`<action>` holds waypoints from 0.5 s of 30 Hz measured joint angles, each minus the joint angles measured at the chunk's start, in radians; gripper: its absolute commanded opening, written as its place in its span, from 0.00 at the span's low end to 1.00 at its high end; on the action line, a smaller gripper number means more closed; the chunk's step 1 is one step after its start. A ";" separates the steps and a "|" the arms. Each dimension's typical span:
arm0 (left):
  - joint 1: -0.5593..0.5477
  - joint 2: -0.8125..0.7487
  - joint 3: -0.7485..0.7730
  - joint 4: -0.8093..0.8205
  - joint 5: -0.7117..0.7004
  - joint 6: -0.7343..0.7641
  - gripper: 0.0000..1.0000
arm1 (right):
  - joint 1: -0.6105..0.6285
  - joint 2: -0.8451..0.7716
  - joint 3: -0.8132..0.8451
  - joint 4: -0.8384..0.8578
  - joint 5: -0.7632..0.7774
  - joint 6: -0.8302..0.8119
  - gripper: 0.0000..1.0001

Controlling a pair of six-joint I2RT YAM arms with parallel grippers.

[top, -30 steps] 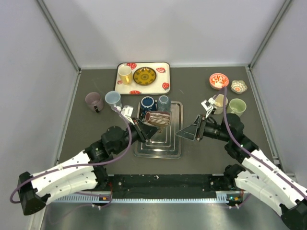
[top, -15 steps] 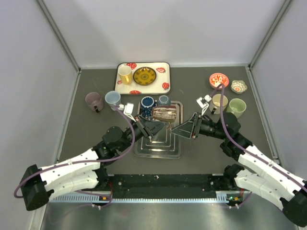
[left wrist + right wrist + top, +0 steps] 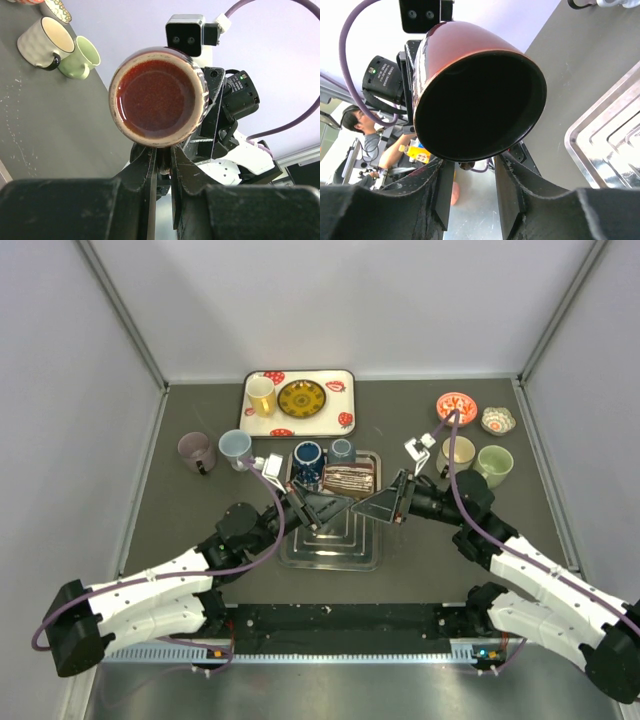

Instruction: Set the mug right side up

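Observation:
The mug [image 3: 350, 478], brown with stripes, hangs on its side over the steel tray [image 3: 330, 552]. My left gripper [image 3: 322, 498] is shut on its handle. In the left wrist view the mug's glossy brown base [image 3: 157, 97] faces the camera, with the left gripper [image 3: 164, 150] clamped just below it. My right gripper [image 3: 368, 498] meets the mug from the right. In the right wrist view the mug's dark mouth [image 3: 475, 90] faces the camera, just above the right gripper [image 3: 472, 167]. Those jaws stand apart, with no contact visible.
A dark blue mug [image 3: 307, 455] and a grey-blue cup [image 3: 342, 449] stand at the steel tray's far end. Behind is a strawberry tray [image 3: 348, 390] with a yellow cup [image 3: 261, 395]. Left are a purple mug [image 3: 196, 451] and a pale blue cup [image 3: 236, 446]. Right are bowls [image 3: 456, 407] and two mugs [image 3: 493, 461].
The left arm has carried the mug back and to the right, turning it more level. The right gripper has moved left up to the mug's mouth and its jaws have narrowed.

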 measured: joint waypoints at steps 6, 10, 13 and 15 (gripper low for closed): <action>0.005 0.002 -0.009 0.019 0.000 -0.007 0.00 | 0.002 0.000 0.000 0.028 0.000 0.024 0.17; 0.010 0.004 -0.017 0.042 0.000 -0.016 0.00 | 0.002 0.004 0.000 0.048 0.003 0.042 0.01; 0.011 0.004 -0.025 0.063 0.000 -0.021 0.00 | 0.002 0.006 0.000 0.056 0.006 0.053 0.00; 0.011 0.004 -0.029 0.068 -0.001 -0.022 0.11 | 0.002 0.006 0.000 0.052 0.007 0.051 0.00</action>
